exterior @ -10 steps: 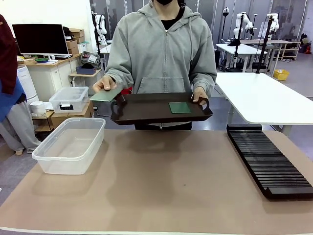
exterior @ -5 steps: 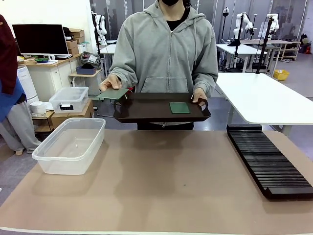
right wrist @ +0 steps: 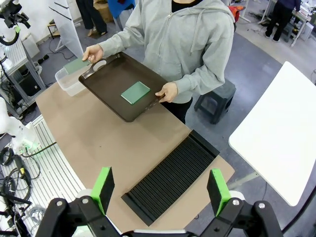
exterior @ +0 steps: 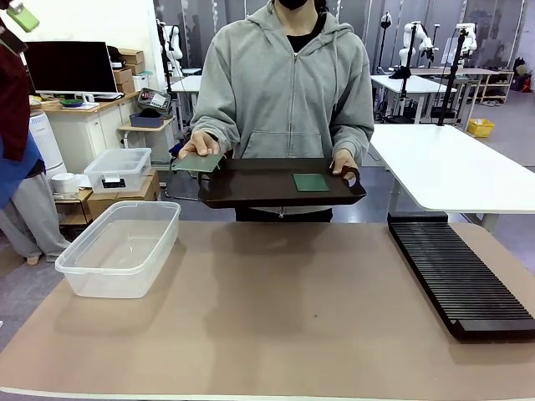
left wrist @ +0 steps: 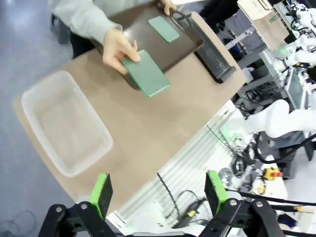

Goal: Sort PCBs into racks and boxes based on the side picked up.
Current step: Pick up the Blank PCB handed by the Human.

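Tabletop carries the tub on the robot's left and the rack on its right, prob. one drop spot per arm. At the far edge the person holds the tray level, one PCB flat on it. The 2nd PCB sits in the person's hand at the tray's end, looks offered for pickup. Left claw and right claw hang high, jaws wide, nothing held.

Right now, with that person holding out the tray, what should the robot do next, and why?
Probably lower the left gripper toward the PCB the person's hand holds at the dark tray's left end: its jaws are open and empty, high above the table, and that board is on its side.
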`<state>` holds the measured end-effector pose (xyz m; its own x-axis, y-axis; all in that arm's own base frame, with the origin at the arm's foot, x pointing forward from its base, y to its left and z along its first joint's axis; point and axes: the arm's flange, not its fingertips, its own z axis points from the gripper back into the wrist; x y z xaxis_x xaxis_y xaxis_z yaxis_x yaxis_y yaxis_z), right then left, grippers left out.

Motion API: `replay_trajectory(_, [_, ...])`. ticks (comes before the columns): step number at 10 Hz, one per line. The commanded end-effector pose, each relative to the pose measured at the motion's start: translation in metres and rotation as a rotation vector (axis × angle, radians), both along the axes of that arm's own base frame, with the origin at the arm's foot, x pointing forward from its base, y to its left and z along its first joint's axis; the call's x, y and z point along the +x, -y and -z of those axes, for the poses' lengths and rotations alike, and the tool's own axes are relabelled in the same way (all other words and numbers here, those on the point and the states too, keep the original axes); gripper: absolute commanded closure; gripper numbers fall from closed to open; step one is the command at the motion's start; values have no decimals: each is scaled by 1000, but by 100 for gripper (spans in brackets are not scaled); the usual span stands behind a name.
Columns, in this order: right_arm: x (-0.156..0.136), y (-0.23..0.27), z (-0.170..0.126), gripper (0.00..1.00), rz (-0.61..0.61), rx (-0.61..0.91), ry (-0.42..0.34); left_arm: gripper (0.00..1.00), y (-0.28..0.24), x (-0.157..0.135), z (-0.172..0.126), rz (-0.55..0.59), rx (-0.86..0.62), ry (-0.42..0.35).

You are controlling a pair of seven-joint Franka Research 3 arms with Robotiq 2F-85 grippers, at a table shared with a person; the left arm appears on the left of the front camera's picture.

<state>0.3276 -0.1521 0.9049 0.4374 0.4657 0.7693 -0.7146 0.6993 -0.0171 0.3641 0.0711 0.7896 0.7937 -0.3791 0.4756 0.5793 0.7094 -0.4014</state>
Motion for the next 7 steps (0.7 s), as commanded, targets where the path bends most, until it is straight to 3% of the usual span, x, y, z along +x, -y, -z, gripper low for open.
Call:
replay_trajectory(1, [-2,-2,1,0,-16,9,0,0,-2,13,11,-65,-113,-136])
replay_trajectory(4, [-2,-2,1,0,-16,9,0,0,18,20,70,-141,-280,-284])
replay_trajectory(7, [-2,-2,1,0,-16,9,0,0,42,21,119,-192,-376,-323])
